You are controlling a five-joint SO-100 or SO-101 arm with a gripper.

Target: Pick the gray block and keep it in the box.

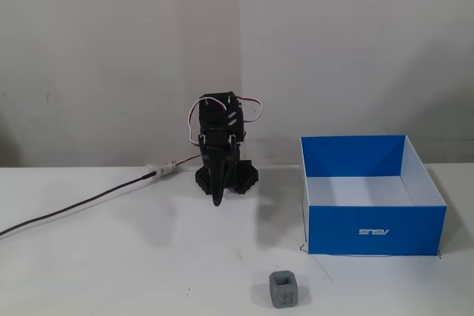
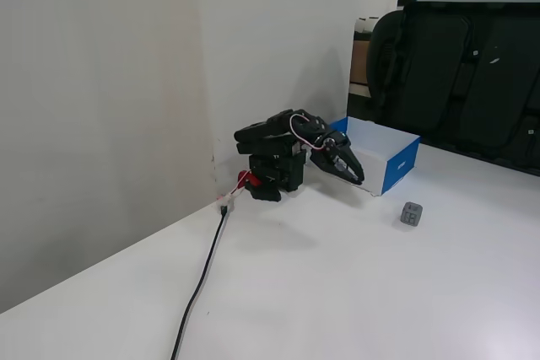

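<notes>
- One block (image 1: 284, 288) sits free on the desk (image 1: 111, 257), near the open-topped box (image 1: 374, 231).
- Gripper (image 1: 217, 199), seemingly together and empty, hangs well behind it.

Only readable thing here is the white logo on the near outer wall of the big blue cardboard box with the white inside (image 1: 348, 216), on the right in a fixed view. It's printed upside down and looks like "ASUS". The small dull-gray cube (image 1: 284, 288) has an embossed mark on its near face, too small to make out.
</notes>
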